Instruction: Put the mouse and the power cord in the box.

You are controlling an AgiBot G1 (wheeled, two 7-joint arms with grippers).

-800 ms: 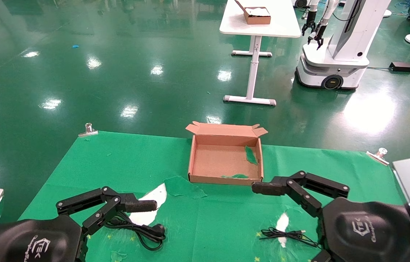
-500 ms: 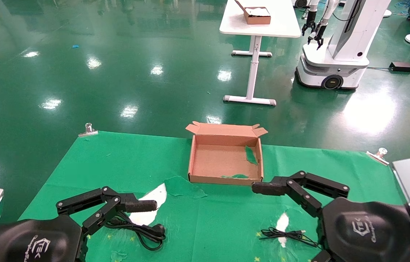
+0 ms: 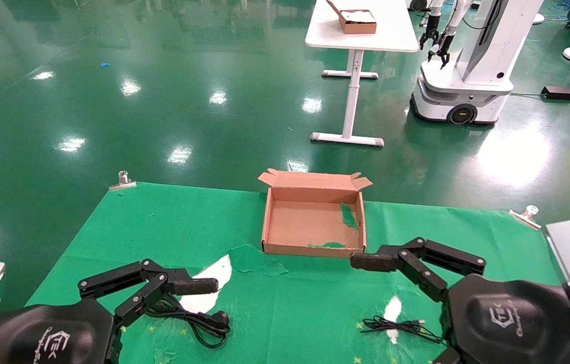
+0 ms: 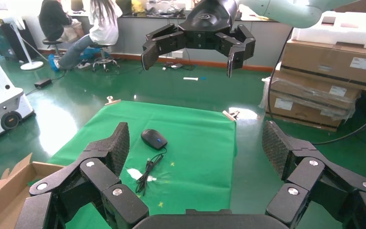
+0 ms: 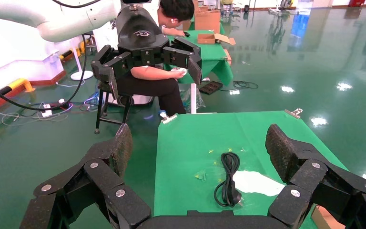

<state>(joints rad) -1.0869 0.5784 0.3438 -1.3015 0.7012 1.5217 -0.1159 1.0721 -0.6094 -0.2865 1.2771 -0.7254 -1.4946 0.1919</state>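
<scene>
The brown box (image 3: 314, 247) lies open at the far middle of the green cloth, with green scraps inside. The coiled power cord (image 3: 199, 321) (image 5: 228, 179) lies near the front left, just below my left gripper (image 3: 204, 289) (image 4: 196, 148), which hovers open and holds nothing. The black mouse (image 4: 153, 139) rests on the cloth at the front right; in the head view my right arm hides it and only its thin cable (image 3: 396, 326) (image 4: 145, 174) shows. My right gripper (image 3: 366, 263) (image 5: 200, 148) hangs open and holds nothing, just off the box's near right corner.
White patches (image 3: 209, 283) show through torn cloth, and a loose cloth flap (image 3: 254, 260) lies before the box. Metal clips (image 3: 123, 180) (image 3: 526, 215) pin the far corners. Beyond stand a white table (image 3: 361, 40) with a small box (image 3: 357, 21) and another robot (image 3: 467, 65).
</scene>
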